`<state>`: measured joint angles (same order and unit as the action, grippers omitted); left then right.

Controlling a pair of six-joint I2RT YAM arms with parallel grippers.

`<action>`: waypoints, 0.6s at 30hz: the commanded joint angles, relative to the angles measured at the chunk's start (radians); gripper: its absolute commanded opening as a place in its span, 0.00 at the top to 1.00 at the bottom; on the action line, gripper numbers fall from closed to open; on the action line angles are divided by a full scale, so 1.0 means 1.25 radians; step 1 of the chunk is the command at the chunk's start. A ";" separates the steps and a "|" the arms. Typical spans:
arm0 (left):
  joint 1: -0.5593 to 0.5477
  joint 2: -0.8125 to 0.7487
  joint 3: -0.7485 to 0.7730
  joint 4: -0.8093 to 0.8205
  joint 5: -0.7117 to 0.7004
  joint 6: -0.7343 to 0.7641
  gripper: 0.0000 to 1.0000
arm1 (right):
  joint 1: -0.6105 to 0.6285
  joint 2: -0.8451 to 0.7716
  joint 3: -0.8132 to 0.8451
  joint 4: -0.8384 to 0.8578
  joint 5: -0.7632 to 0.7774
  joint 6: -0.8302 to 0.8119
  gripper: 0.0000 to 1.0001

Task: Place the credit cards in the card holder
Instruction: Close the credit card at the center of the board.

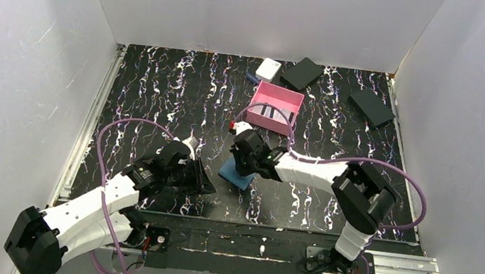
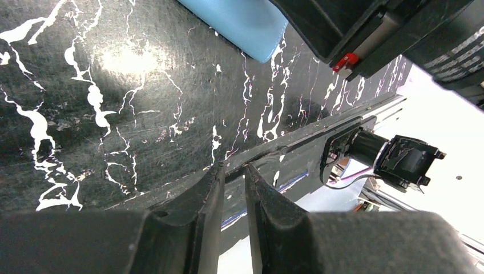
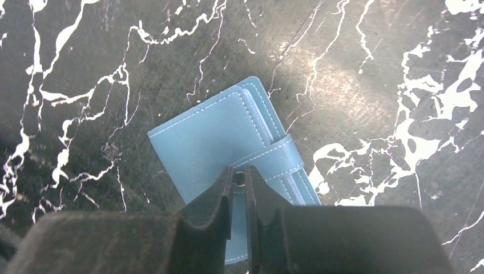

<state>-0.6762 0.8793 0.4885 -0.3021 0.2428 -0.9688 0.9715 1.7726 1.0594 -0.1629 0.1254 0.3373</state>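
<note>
Right tool (image 3: 239, 174) hangs just over the card holder (image 3: 211, 137). Its two black fingers (image 3: 222, 197) are pressed almost together, with only a thin gap between them. The tips sit right at the snap tab (image 3: 279, 157), and a small round bit shows in the gap. I cannot tell if the fingers are pinching the tab or only touching it.

The card holder is blue and folded closed, with the tab wrapped across its edge. It lies flat on the black table (image 1: 161, 91) with white marble lines, near the middle and toward the front.

Left tool (image 2: 233, 168) is low over the table, to the left of the card holder and apart from it. Its fingers are close together too, and nothing is between them. From the left wrist view, one blue corner of the card holder shows at the top, with the right arm's black parts beside it.

Behind the card holder sits a pink tray (image 1: 268, 122). The credit cards (image 1: 272, 113) may be the thin dark strips inside it, but they are too small to be sure.

At the back of the table sit a small white box (image 1: 268, 68) and a flat black box (image 1: 302, 73) beside it. Another flat black box (image 1: 372, 107) lies farther right.
</note>
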 commanded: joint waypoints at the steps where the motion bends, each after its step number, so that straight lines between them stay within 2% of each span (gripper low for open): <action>1: 0.003 -0.028 0.003 -0.040 -0.020 0.001 0.80 | 0.061 0.112 -0.156 -0.022 0.113 0.092 0.83; 4: 0.003 -0.046 0.001 -0.051 -0.028 0.000 0.80 | 0.066 0.152 -0.200 0.027 0.100 0.120 0.84; 8: 0.003 -0.059 0.004 -0.066 -0.032 -0.004 0.80 | 0.083 0.145 -0.189 0.022 0.090 0.120 0.84; 10: 0.003 -0.067 0.004 -0.070 -0.034 -0.007 0.80 | 0.082 0.105 -0.151 -0.004 0.091 0.096 0.77; 15: 0.002 -0.073 0.024 -0.094 -0.041 -0.002 0.79 | 0.056 0.026 0.081 -0.187 0.085 0.048 0.58; 18: 0.003 -0.077 0.038 -0.103 -0.043 -0.001 0.78 | 0.034 -0.017 0.174 -0.269 0.063 0.053 0.50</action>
<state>-0.6762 0.8028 0.4896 -0.3830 0.2154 -0.9783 1.0393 1.7935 1.1445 -0.2127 0.2707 0.4127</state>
